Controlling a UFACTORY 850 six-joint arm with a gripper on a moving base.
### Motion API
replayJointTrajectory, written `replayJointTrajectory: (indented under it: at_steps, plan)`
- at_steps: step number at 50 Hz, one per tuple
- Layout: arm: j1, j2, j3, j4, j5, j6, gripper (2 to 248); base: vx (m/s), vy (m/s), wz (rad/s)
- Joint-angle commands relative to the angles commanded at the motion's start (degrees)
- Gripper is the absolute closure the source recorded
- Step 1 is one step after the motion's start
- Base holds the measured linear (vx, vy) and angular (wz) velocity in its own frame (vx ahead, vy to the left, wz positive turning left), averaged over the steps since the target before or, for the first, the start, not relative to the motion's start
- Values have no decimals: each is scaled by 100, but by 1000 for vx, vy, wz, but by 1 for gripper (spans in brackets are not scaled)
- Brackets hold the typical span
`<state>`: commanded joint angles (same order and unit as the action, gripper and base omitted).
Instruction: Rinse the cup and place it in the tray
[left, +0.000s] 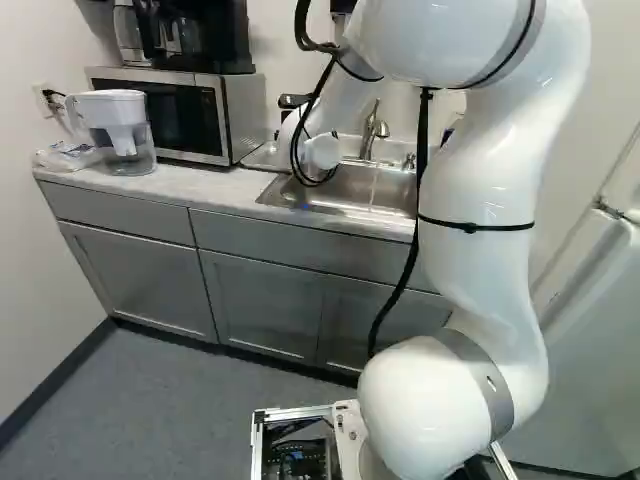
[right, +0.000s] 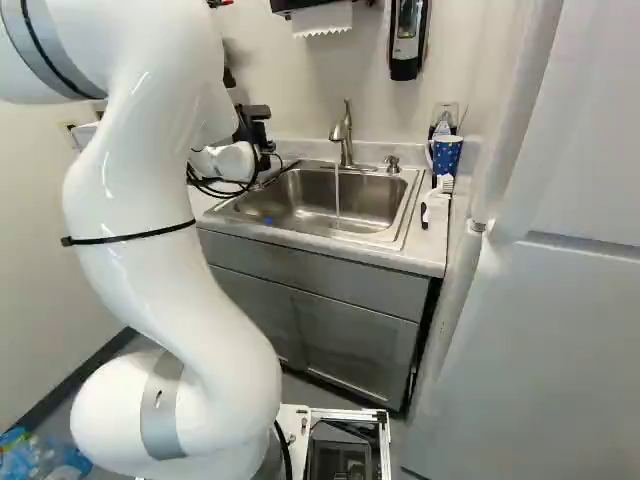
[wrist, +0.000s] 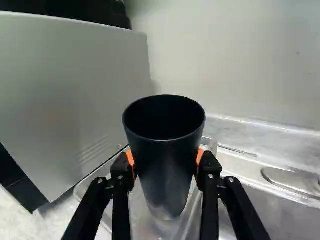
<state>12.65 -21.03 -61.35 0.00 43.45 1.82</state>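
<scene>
I had 1 dark cup (wrist: 167, 175) gripped in the gripper (right: 262, 132), its 2 orange pads (wrist: 131, 159) pressing from opposite sides. The cup stood mouth up over 1 clear tray (wrist: 95, 187); I couldn't tell whether its base touched down, and its inside was too dark for me to read. The tray lay on the counter (left: 175, 182) between 1 microwave (left: 180, 110) on the left and 1 sink (right: 320, 200) on the right. A thin stream of water (right: 337, 195) was falling into that sink from 1 faucet (right: 346, 140). At the counter's left end I counted 1 clear pitcher (left: 130, 155) with a white top, its contents unclear to me. Right of the sink I saw 1 blue patterned cup (right: 447, 156), with 1 white-headed brush (right: 444, 186) just on its near side.
</scene>
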Motion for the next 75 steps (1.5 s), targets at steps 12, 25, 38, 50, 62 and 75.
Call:
replayJointTrajectory:
  at_steps: [12, 25, 38, 50, 62, 75]
  plan:
    - [71, -395, -397, 0, 0, 0, 125, 0, 0, 0]
    - [75, -506, -446, 0, 50, 0, 125, 0, 0, 0]
    - [75, -506, -446, 0, 50, 0, 125, 0, 0, 0]
    - [75, -506, -446, 0, -62, 0, 125, 0, 0, 0]
    - [75, -506, -446, 0, -139, 0, 125, 0, 0, 0]
    - [75, -506, -446, 0, -143, 0, 125, 0, 0, 0]
